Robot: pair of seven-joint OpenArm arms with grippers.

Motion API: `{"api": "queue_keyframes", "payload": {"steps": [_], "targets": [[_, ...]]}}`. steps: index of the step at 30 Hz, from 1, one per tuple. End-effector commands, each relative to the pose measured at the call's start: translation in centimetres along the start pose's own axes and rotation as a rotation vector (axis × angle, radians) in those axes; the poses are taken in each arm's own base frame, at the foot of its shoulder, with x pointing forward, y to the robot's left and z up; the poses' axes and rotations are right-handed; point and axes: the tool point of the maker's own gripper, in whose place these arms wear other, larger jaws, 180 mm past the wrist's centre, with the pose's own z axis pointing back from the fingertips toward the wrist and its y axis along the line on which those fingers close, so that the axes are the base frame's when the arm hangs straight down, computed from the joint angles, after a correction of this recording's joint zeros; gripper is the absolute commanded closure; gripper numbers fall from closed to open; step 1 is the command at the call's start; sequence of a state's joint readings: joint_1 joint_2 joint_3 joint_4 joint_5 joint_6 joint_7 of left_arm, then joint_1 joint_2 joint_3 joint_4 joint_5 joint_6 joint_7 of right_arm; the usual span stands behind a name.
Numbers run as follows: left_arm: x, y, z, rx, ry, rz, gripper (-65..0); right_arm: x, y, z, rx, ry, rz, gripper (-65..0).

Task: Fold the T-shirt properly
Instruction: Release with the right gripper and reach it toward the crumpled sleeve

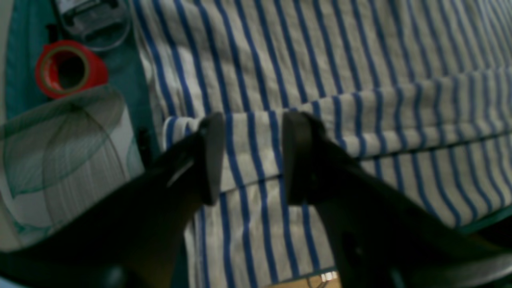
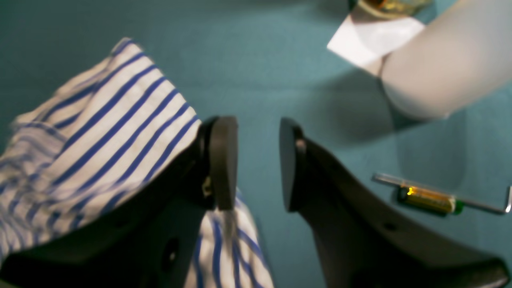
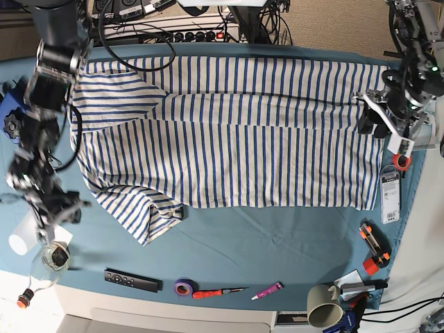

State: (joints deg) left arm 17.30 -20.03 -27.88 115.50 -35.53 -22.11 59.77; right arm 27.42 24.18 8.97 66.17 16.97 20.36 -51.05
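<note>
From the base view I see the whole T-shirt [image 3: 229,142] lying spread out across the teal desk [image 3: 277,236], wide side to side, with one sleeve bunched up at its lower corner on the view's left. Only this view shows the small things along the near edge: a black remote [image 3: 132,279], a purple tape roll [image 3: 184,286], a red screwdriver [image 3: 216,293], a pink pen [image 3: 267,291] and a grey-green mug [image 3: 322,305]. I cannot see inside the mug. A clear glass jar [image 3: 52,258] stands at the view's left; something dark sits in it, but it is too small for me to tell what.

My left wrist view shows what the base view cannot: the left pincer [image 1: 251,158] is open, its two black fingers [image 1: 212,156] over a folded edge of the striped cloth, with a strip of cloth showing between them. I cannot tell if they touch it. A red tape roll [image 1: 68,70] lies beside the shirt on its side.

My right wrist view shows the right pincer [image 2: 258,162] open too, with bare desk between its fingers and the shirt's sleeve just to one side. A bent metal rod with a short amber-and-green handle lies there. A blurry white shape in the top corner is cut off.
</note>
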Motion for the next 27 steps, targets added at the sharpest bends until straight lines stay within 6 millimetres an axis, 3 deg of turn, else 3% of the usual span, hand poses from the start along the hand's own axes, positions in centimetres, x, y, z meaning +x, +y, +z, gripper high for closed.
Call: {"api": "queue_keyframes", "payload": {"steps": [1,8,14,20,24,27], "targets": [[1.2,0.0,0.3,0.0,-0.043,-0.023,-24.9,2.8,-0.9,0.1,-0.026,-0.051,0.015,-18.5],[1.3,-0.7,0.0,-0.02,-0.045,-0.028,-24.9,1.9,1.4,-3.6,0.016,0.09,0.075,-18.5],[1.4,-0.7,0.0,-0.02,-0.051,-0.028,-24.9,-0.7,4.0,-5.3,0.052,0.164,0.081,-18.5],[1.4,-0.7,0.0,-0.021,-0.052,-0.028,-24.9,-2.1,4.9,-6.0,0.053,0.191,0.091,-18.0],[1.4,-0.7,0.0,-0.021,-0.051,-0.028,-24.9,-1.9,4.8,-6.0,0.052,0.187,0.091,-0.6],[1.4,-0.7,0.0,-0.02,-0.051,-0.028,-24.9,-1.9,4.7,-5.9,0.049,0.199,0.094,0.0]]}}
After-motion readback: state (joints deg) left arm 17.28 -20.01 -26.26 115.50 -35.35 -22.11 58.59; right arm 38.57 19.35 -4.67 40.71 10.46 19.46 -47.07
